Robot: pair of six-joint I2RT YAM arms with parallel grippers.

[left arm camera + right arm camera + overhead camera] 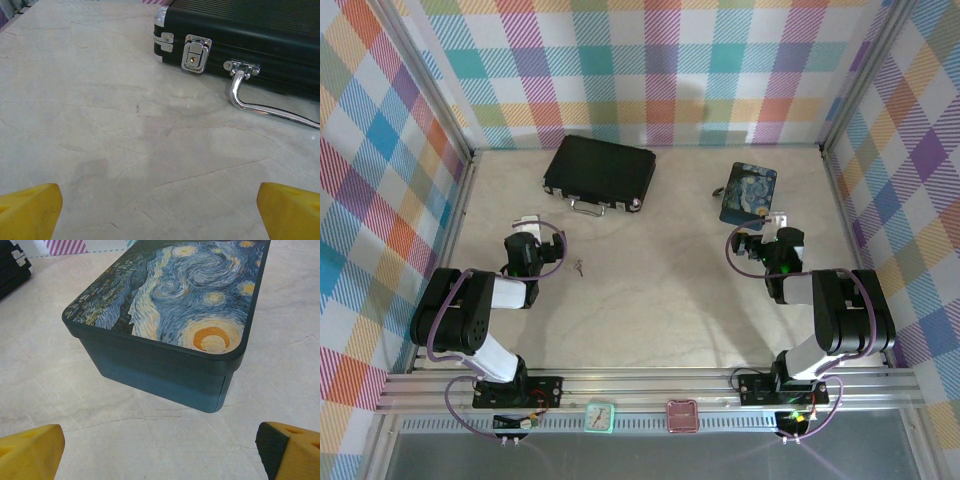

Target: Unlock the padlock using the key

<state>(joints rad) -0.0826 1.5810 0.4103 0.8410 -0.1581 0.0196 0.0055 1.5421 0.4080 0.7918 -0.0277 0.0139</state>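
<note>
Pale marble-patterned tabletop [660, 310] fills the frame's centre, pastel plaid walls [380, 150] around; left gripper [160, 212] and right gripper [160, 452] gape empty.

You have one black briefcase [599, 172], one starry blue box [748, 192], two tiny objects, one small clock [600, 415] and one red square [681, 415].

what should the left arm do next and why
Probably draw the left gripper back and to its right, over the small metal piece on the table, likely padlock or key, too small to tell. Its jaws are open and empty, aimed at the briefcase, with that piece beside the wrist.
</note>
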